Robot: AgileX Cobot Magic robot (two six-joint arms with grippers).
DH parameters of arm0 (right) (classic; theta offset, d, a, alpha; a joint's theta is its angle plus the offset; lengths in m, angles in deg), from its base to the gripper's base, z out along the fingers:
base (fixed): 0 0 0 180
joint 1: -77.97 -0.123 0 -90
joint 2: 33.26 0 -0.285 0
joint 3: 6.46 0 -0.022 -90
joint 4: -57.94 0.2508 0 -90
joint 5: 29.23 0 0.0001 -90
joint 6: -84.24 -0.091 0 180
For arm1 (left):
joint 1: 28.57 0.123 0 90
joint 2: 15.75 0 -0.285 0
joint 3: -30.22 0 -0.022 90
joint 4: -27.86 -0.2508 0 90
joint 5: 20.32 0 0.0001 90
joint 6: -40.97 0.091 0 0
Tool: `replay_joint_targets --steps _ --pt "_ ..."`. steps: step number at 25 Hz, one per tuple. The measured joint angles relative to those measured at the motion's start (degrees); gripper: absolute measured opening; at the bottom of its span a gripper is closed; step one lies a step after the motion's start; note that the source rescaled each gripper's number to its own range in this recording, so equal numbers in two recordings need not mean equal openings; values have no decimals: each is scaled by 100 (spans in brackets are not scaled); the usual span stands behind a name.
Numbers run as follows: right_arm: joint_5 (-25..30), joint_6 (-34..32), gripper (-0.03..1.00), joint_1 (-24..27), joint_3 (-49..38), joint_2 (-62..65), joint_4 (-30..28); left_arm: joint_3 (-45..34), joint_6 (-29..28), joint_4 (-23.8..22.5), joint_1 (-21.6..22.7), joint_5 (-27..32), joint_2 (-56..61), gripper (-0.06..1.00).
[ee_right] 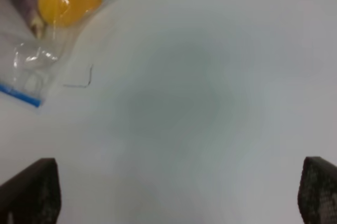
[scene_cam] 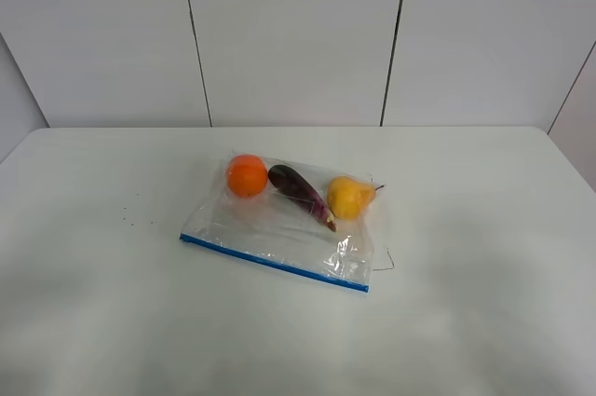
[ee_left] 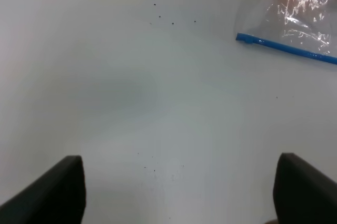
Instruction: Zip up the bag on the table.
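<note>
At the middle of the table (scene_cam: 484,321), seen from overhead, the bag (scene_cam: 279,233) is lying flat, its blue zipper strip (scene_cam: 273,264) facing six o'clock. Under the left wrist, the left gripper (ee_left: 179,192) is hanging wide open, bag at two o'clock. Under the right wrist, the right gripper (ee_right: 179,197) is gaping wide, bag at ten o'clock.
</note>
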Motion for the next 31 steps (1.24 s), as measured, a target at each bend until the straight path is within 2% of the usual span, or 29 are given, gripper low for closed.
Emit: replay_joint_targets --steps 6,31 --pt "0 0 100 182 0 547 0 0 0 0 0 0 0 100" --pt "0 0 100 182 0 561 15 0 0 0 0 0 0 100"
